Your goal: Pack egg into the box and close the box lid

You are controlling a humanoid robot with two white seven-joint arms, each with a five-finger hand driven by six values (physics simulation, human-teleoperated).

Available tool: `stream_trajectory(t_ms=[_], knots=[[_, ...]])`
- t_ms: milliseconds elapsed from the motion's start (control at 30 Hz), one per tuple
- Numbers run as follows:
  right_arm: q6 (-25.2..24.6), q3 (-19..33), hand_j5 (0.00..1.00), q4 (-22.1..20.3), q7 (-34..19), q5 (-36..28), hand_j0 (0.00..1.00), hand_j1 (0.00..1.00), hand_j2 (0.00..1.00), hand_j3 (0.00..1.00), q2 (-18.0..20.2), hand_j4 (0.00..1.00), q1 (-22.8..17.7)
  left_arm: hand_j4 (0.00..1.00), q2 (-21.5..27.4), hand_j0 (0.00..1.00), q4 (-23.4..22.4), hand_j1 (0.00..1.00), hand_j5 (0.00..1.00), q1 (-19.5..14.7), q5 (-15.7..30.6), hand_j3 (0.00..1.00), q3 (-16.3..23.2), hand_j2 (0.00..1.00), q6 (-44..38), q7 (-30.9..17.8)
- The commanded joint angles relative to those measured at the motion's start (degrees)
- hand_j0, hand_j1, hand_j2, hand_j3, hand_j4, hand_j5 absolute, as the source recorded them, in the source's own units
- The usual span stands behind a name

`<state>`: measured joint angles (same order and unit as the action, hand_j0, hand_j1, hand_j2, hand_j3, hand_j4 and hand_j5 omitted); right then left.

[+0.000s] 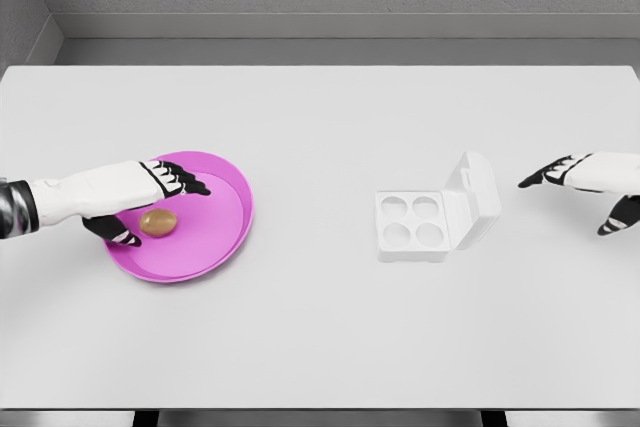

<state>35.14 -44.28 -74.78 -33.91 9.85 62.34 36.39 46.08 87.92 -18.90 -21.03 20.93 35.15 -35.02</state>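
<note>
Head view: left hand (150,202) fingers spread around, not yet pinching, the egg (158,222) on the plate (225,232). Egg probably light, fragile, smooth; grip its sides gently. Right hand (585,187) fingers spread, holding nothing.

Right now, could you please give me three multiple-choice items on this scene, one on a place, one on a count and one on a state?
1. Where does the egg lie?
A. in the pink plate
B. in the box
C. on the bare table

2. How many cups does the box have?
A. two
B. four
C. six

3. How is the box lid?
A. shut
B. raised open
C. taken off

Answers: 1 A, the egg rests inside the plate by the left hand. 2 B, four round cups show, all empty. 3 B, the lid stands up at the box's right side.
</note>
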Motion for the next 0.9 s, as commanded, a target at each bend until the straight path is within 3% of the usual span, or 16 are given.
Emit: stream_trajectory(t_ms=[0, 867], knots=[[-0.1, 0.0, 1.0, -1.2, 0.1, -0.3, 1.0, 1.0, 1.0, 1.0, -0.1, 1.0, 0.0, 1.0, 0.1, 1.0, 0.0, 1.0, 1.0, 0.0, 0.3, 1.0, 0.0, 1.0, -0.2, 0.0], [-0.1, 2.4, 1.0, -0.8, -0.6, -0.3, 1.0, 1.0, 1.0, 1.0, 0.3, 1.0, 0.5, 1.0, -1.3, 1.0, -3.4, 1.0, 1.0, -0.1, -0.2, 1.0, 0.0, 1.0, -0.2, 0.0]])
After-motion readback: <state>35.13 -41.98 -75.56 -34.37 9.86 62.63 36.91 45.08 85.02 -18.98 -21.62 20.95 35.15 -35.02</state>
